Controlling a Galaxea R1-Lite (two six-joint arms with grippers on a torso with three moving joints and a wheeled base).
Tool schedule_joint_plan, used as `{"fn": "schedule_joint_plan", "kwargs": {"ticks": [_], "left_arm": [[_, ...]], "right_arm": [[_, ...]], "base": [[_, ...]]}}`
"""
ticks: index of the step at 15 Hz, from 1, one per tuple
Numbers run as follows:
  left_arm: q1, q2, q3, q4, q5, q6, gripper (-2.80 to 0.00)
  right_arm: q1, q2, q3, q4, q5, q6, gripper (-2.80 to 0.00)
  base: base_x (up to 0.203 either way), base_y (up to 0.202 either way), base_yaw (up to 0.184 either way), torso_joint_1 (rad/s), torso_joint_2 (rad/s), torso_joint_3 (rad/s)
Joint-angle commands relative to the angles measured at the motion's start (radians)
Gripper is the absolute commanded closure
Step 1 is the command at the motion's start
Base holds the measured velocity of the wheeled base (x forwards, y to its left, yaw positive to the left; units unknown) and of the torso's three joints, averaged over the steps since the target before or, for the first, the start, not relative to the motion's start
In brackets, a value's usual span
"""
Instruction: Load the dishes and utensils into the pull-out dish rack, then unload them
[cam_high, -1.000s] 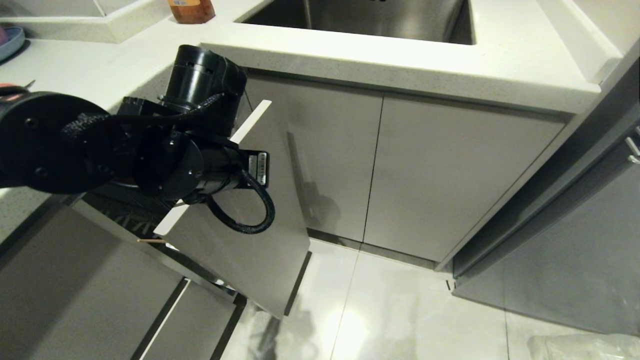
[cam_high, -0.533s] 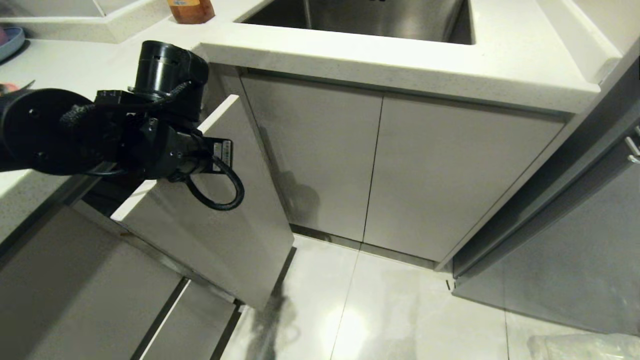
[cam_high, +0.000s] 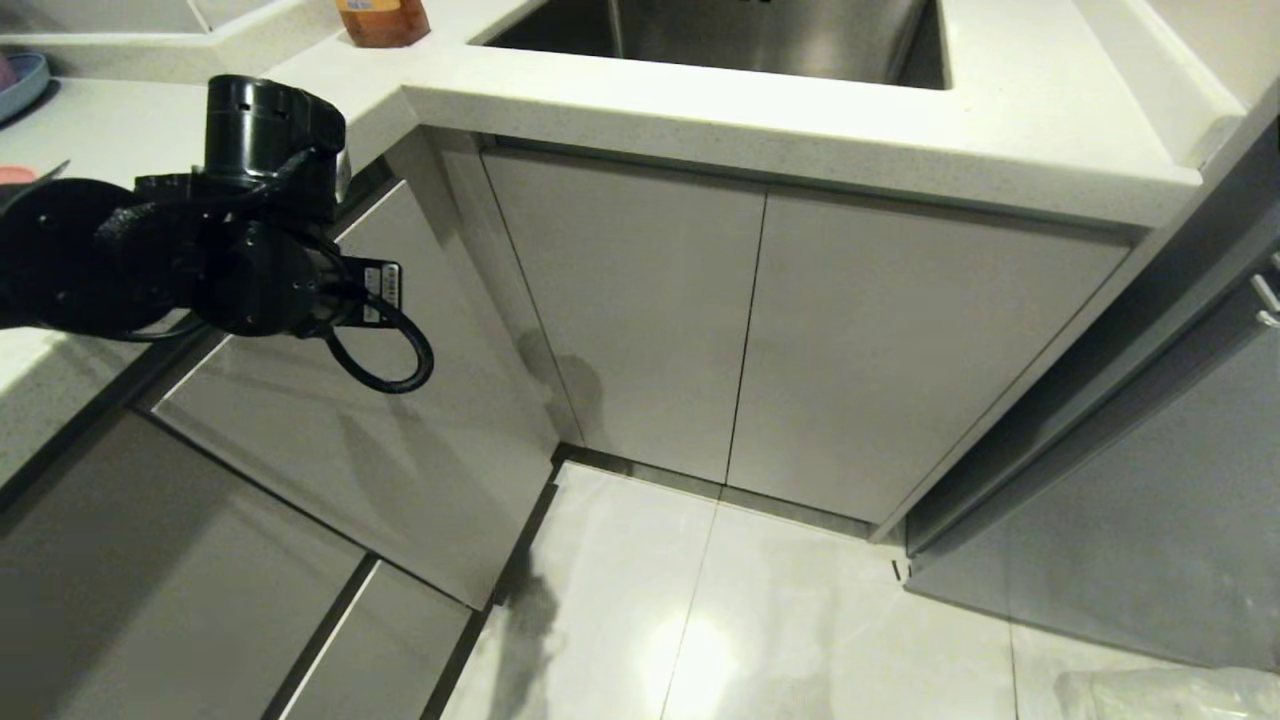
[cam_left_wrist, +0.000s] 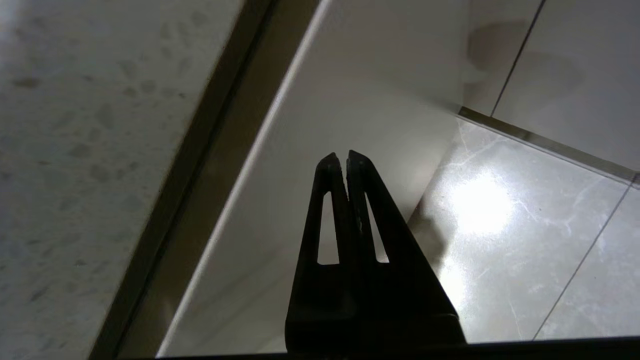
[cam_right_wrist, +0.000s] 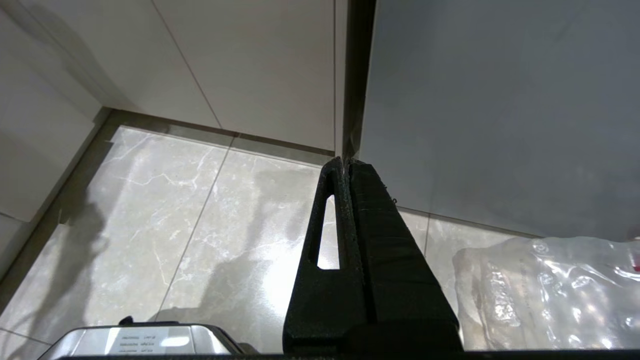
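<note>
1. The white speckled countertop wraps the corner, with a steel sink sunk into it and plain pale-grey cabinet doors beneath.
2. The glossy tiled floor fills the lower part of the room, with a bright glare spot on it; a crumpled clear plastic bag lies on it by the grey panel on the robot's right.
3. The pull-out dish rack sits pushed into the cabinet run on the robot's left; only its tall pale-grey front panel shows, nearly flush with the neighbouring fronts. Its wire baskets and whatever they hold are hidden behind the panel.
4. The left arm reaches across in front of that panel's upper edge, just under the counter lip.
5. The left gripper has its two black fingers pressed together with nothing between them; its tips hang just in front of the panel face, but I cannot tell whether they touch it.
6. The right gripper is likewise closed and empty, pointing about level out over the floor, well apart from the rack.
7. An amber bottle stands on the counter corner beside the sink.
8. A blue plate peeks in at the far left edge of the counter.
</note>
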Motion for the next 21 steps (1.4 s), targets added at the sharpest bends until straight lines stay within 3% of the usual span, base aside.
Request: {"fn": "schedule_joint_plan", "kwargs": {"ticks": [1, 8, 16, 19, 21], "left_arm": [[-0.013, 0.005, 0.006, 0.001, 0.004, 0.000, 0.00], [-0.115, -0.052, 0.032, 0.003, -0.019, -0.010, 0.00], [-0.142, -0.451, 0.108, 0.004, -0.173, -0.003, 0.00], [-0.100, -0.666, 0.170, 0.005, -0.240, 0.000, 0.00], [0.029, -0.818, 0.220, 0.007, -0.334, 0.007, 0.00]], "right_arm": [[0.000, 0.000, 0.002, 0.000, 0.000, 0.000, 0.00], [0.000, 0.000, 0.003, 0.000, 0.000, 0.000, 0.00], [0.001, 0.000, 0.002, 0.000, 0.000, 0.000, 0.00], [0.001, 0.000, 0.003, 0.000, 0.000, 0.000, 0.00], [0.002, 0.000, 0.003, 0.000, 0.000, 0.000, 0.00]], "base": [[0.000, 0.000, 0.000, 0.000, 0.00, 0.000], [0.000, 0.000, 0.000, 0.000, 0.00, 0.000], [0.000, 0.000, 0.000, 0.000, 0.00, 0.000], [0.000, 0.000, 0.000, 0.000, 0.00, 0.000], [0.000, 0.000, 0.000, 0.000, 0.00, 0.000]]}}
